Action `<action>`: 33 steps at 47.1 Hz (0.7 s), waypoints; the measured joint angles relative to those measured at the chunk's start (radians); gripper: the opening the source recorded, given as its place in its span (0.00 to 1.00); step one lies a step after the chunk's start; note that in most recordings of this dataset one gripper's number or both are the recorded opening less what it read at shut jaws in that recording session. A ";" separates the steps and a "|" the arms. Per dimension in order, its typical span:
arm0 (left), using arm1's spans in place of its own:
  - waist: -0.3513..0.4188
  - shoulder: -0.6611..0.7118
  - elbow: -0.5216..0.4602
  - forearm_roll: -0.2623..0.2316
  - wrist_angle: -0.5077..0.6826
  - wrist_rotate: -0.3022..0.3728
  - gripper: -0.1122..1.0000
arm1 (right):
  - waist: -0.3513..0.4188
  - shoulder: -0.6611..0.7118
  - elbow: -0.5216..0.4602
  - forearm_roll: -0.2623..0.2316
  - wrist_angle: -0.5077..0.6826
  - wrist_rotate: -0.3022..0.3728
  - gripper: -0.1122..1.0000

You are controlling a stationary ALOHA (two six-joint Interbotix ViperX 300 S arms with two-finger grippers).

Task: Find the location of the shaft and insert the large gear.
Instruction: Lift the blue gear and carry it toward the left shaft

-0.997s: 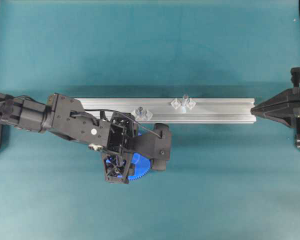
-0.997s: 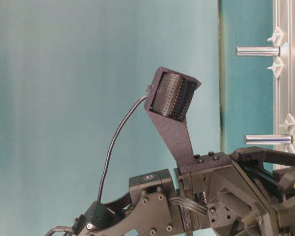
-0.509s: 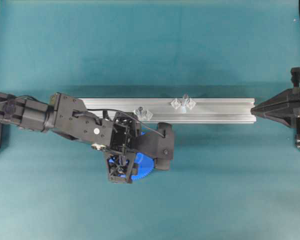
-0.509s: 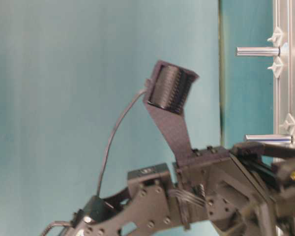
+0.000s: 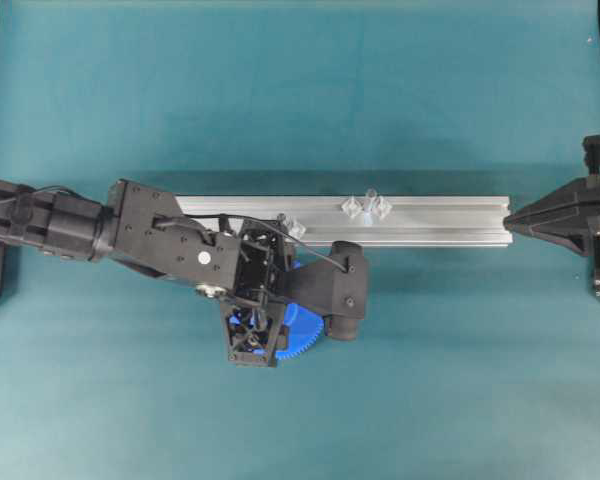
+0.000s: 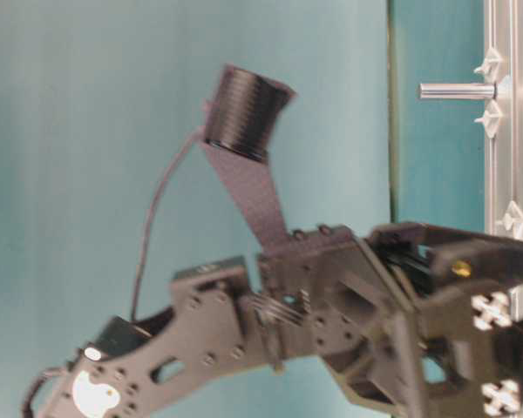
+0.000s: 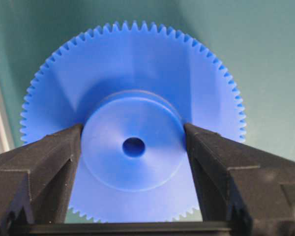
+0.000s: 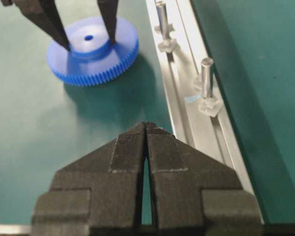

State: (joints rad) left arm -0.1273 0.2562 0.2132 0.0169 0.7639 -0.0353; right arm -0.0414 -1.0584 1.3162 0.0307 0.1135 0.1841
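The large gear [image 7: 132, 98] is a bright-blue toothed disc with a raised hub. My left gripper [image 7: 133, 147] is shut on the hub, one finger on each side. In the right wrist view the gear [image 8: 96, 61] hangs a little above the mat over its shadow. In the overhead view the gear [image 5: 302, 338] shows under my left wrist, just in front of the rail. The shaft [image 5: 368, 198] stands on the rail between two spaced clear brackets, to the right of the gear; it also shows in the table-level view [image 6: 456, 90] and the right wrist view [image 8: 206, 73]. My right gripper [image 8: 146, 126] is shut and empty.
The aluminium rail [image 5: 450, 220] runs left to right across the mat. A second peg [image 8: 161, 17] with bunched brackets stands on it beside my left wrist, partly hidden in the overhead view. My right gripper [image 5: 512, 219] rests at the rail's right end.
My left arm has moved to the right with the gear in its grip and now hides the lower peg in the table-level view. The right arm has not moved.
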 measured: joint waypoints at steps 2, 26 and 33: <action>0.000 0.002 -0.011 0.000 0.014 -0.002 0.73 | 0.002 0.000 -0.002 0.000 -0.002 0.000 0.11; 0.021 0.002 -0.143 0.002 0.130 0.006 0.74 | 0.000 0.000 -0.002 0.000 0.000 0.000 0.11; 0.031 0.002 -0.166 0.000 0.155 0.017 0.74 | 0.002 0.000 0.000 0.000 0.000 0.000 0.11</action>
State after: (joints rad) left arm -0.0966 0.2577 0.0476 0.0169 0.9189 -0.0184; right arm -0.0399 -1.0584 1.3162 0.0307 0.1135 0.1841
